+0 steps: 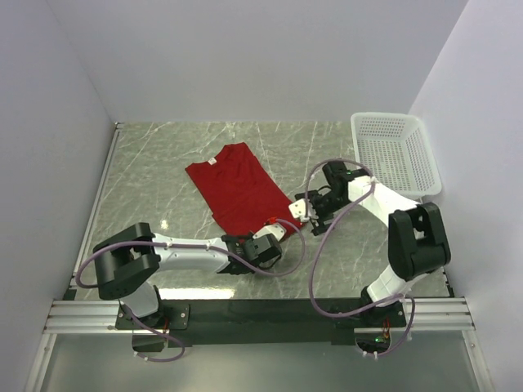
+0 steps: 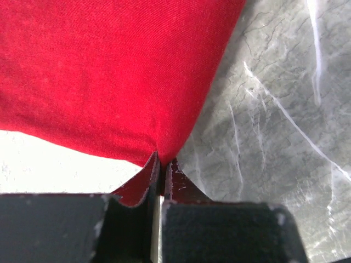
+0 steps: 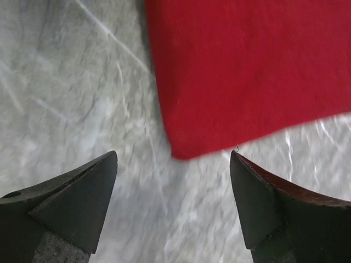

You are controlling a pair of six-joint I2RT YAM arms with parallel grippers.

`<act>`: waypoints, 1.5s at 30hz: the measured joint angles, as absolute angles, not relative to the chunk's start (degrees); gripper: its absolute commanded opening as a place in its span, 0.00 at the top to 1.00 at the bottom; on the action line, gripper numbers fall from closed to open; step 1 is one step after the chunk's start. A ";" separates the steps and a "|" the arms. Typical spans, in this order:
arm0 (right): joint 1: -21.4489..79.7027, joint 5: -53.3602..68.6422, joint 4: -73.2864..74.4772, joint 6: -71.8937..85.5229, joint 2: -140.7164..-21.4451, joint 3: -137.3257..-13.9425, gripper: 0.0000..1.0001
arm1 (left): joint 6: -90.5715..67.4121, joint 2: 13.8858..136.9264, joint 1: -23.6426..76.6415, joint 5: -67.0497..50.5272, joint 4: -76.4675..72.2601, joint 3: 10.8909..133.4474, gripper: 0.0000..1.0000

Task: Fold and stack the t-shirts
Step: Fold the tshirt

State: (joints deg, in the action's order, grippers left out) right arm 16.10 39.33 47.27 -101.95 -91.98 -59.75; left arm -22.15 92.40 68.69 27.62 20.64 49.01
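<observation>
Scene: a deep red t-shirt is lying flat on the marbled table, looking folded into a narrow strip, with the neck tag at the far end and the hem toward the arms.
Left gripper: its jaws are pressing together on one hem corner, pinching up a small peak of cloth.
Right gripper: its jaws are standing wide apart, hovering at the other hem corner and touching nothing.
Handling: the cloth is looking light, soft and limp, so it is likely to sag and drag unless both corners travel evenly.
Where to hold: the free hem corner, pinching every layer at the edge.
Basket: white mesh, sitting far right, well apart from the shirt.
</observation>
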 measured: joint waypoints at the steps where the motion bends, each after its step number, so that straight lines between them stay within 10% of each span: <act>1: 16.86 38.89 46.57 -101.93 -92.86 -59.75 0.14 | -22.15 92.05 68.66 27.49 20.62 48.95 0.99; 19: 22.52 28.91 34.96 -94.15 -100.68 -60.58 0.59 | -21.65 87.68 68.03 25.10 19.94 47.68 0.99; 25: 22.74 27.99 33.74 -93.12 -100.68 -60.36 1.00 | -21.23 87.46 67.90 22.90 19.29 47.57 0.99; 45: 14.50 35.29 61.82 -101.10 -80.99 -48.40 1.00 | -22.33 83.83 73.23 3.36 15.66 46.11 0.99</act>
